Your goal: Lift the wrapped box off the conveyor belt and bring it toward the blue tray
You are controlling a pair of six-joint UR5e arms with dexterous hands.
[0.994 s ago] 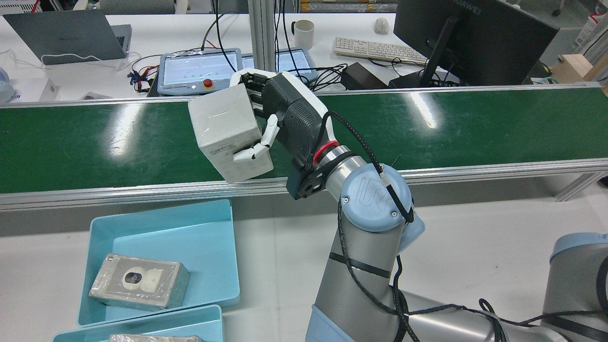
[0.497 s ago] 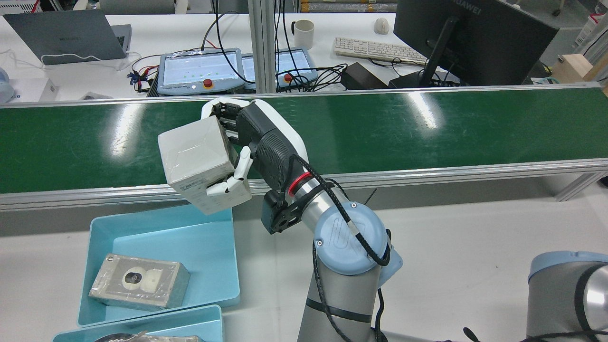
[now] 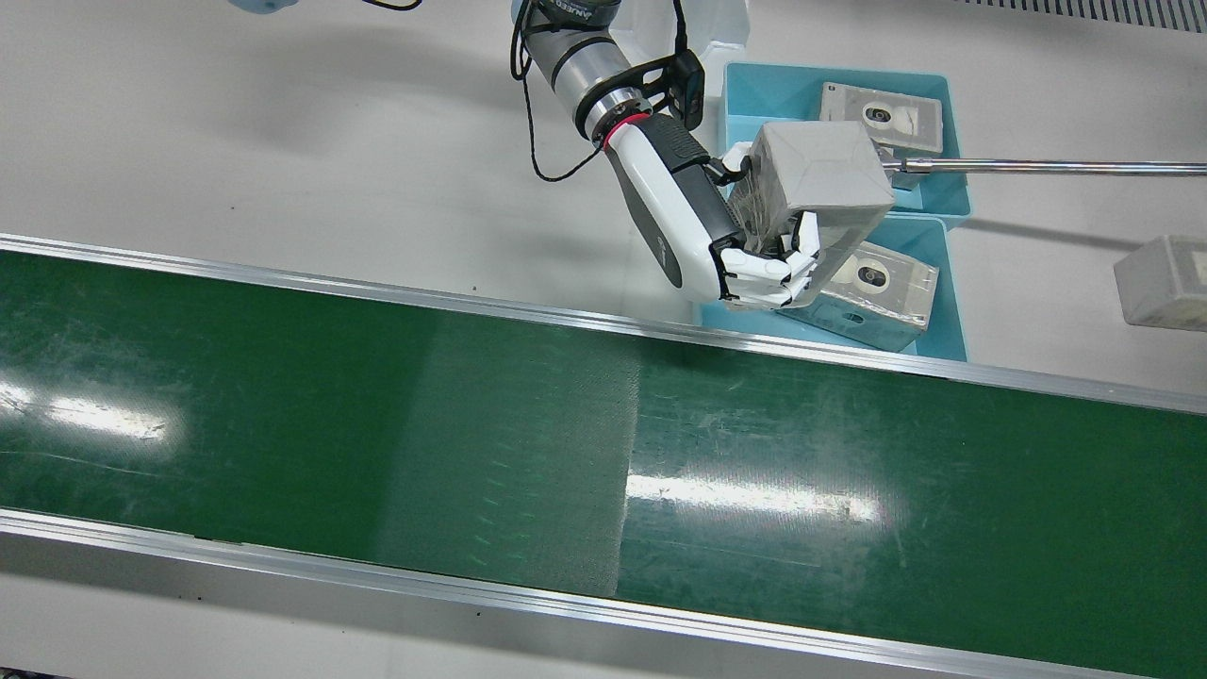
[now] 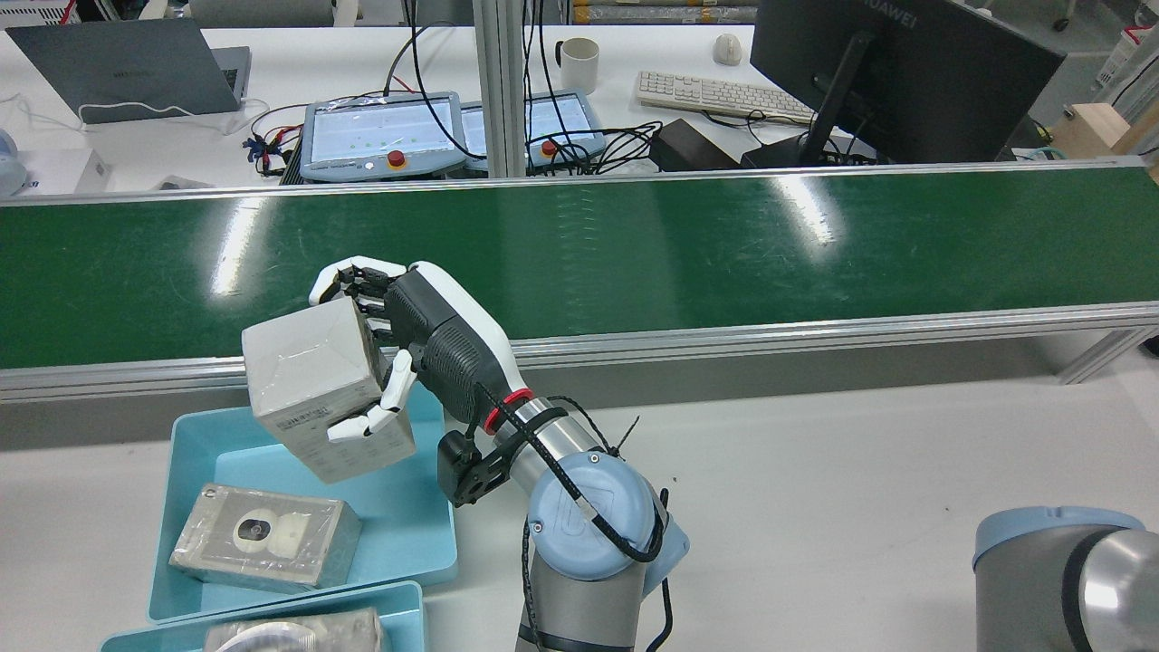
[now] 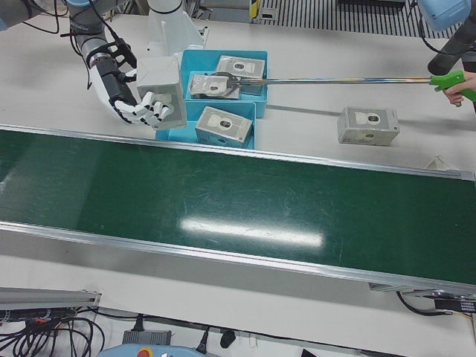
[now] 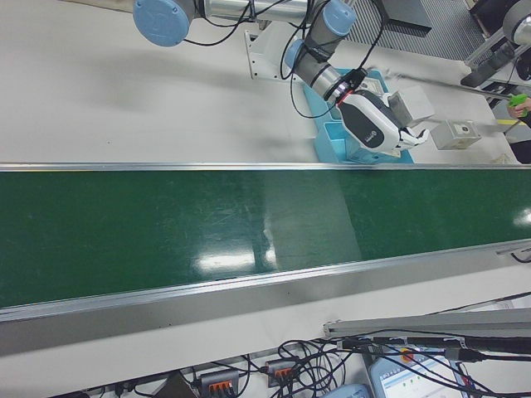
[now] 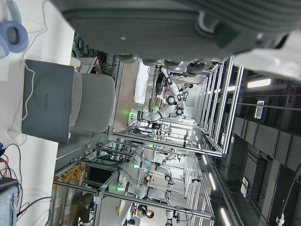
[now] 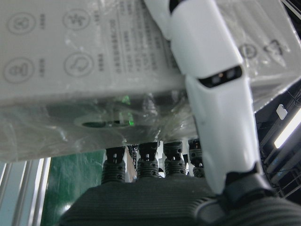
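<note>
My right hand (image 4: 412,353), fingers clamped round the plastic-wrapped grey cardboard box (image 4: 312,394), holds it clear of the green conveyor belt (image 4: 688,244) above the light-blue plastic tray (image 4: 433,534); only lowering seems left.

"HUAWEI" on laptop (image 7: 44,107) and monitor (image 4: 905,72)

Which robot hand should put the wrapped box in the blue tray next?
The right hand. It already grips the wrapped box, held above the blue tray. The left hand shows no box in its own camera.
</note>
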